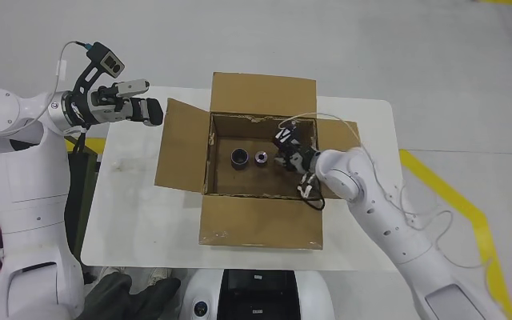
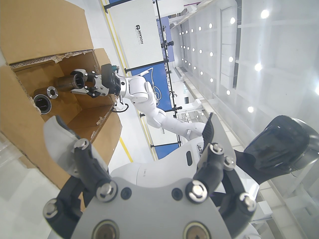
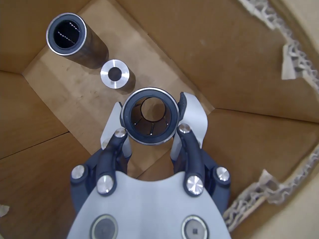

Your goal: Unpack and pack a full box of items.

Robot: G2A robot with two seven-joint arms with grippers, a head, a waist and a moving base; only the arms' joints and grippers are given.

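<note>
In the open brown cardboard box (image 1: pixel 260 224), a long dark steel tube (image 3: pixel 67 34) stands beyond the right tool (image 3: pixel 150 104), which is clamped on a stubby black-ringed steel sleeve (image 3: pixel 150 138); a small silver collar (image 3: pixel 115 73) sits between. Heavy, stiff, slick, I'd say: grip mid-body. The left tool (image 2: pixel 133 124) gapes; its wrist view shows the sleeve's flank, the right's its bore.

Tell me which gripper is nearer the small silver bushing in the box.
Right. The right gripper is inside the box beside the silver bushing, holding a linear bearing; the left gripper is outside it, above the table.

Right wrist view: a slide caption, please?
Right gripper clasps a bearing in the box, beside a tube and a bushing.
</note>
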